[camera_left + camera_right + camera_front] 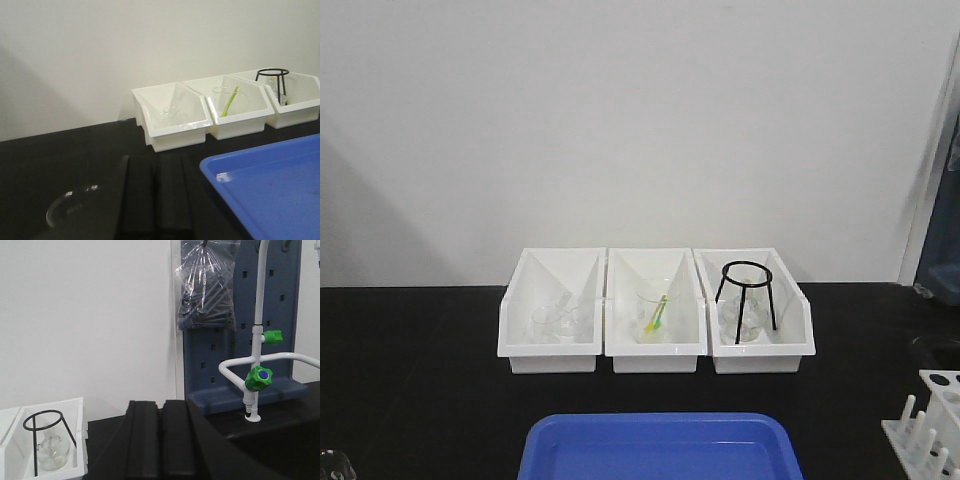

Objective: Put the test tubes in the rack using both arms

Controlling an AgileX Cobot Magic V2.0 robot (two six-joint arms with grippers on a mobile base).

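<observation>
The white rack [930, 425] with round holes and upright pegs stands at the table's front right corner, cut off by the frame edge. No test tubes can be made out. A bit of clear glass [332, 462] shows at the front left corner, and the left wrist view shows a curved glass rim [70, 202] just left of my left gripper [157, 160]. That gripper is shut and holds nothing, low over the black table. My right gripper [160, 405] is also shut and holds nothing. Neither arm appears in the front view.
Three white bins [655, 350] line the back of the table, holding glassware, a yellow-green item and a black tripod stand [745, 290]. A blue tray [660, 450] lies front centre. A tap with green knobs [259, 377] and a blue pegboard [280, 315] stand to the right.
</observation>
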